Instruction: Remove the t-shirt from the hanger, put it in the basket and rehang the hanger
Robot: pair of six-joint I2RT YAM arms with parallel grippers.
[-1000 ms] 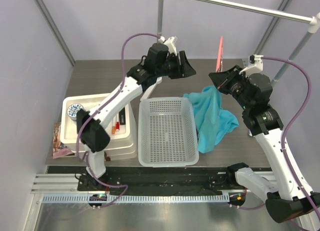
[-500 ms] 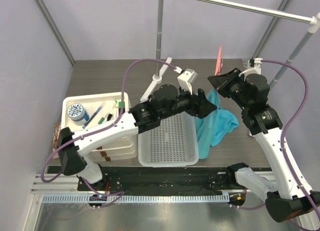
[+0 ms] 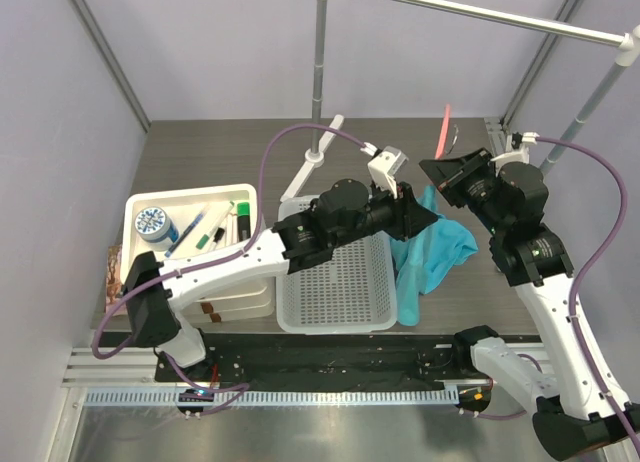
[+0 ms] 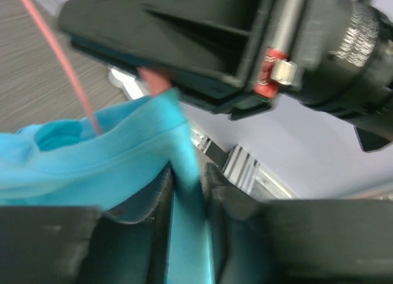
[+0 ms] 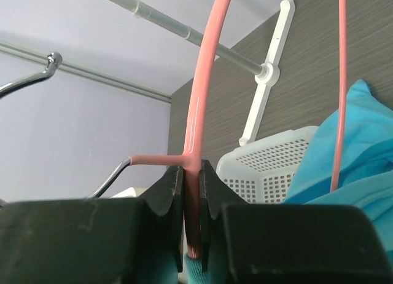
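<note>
The turquoise t-shirt [image 3: 435, 244] hangs in a bunch to the right of the white mesh basket [image 3: 335, 267]. It also fills the left wrist view [image 4: 116, 155] and shows at the right of the right wrist view [image 5: 353, 155]. My left gripper [image 3: 420, 210] is shut on a fold of the t-shirt [image 4: 184, 192]. My right gripper [image 3: 440, 172] is shut on the salmon-pink hanger [image 5: 196, 130] at its middle, beside the wire hook [image 5: 34, 75]. The hanger sticks up above it in the top view [image 3: 441, 132].
A white tray [image 3: 235, 194] with small items stands at the left. The silver rack rail [image 3: 480, 15] crosses overhead, with its post [image 3: 319, 82] behind the basket. The right arm's black housing [image 4: 245, 44] is close beside my left gripper.
My left arm has swung from the back across the basket to the shirt and closed on it. My right gripper has held the hanger nearly still.
</note>
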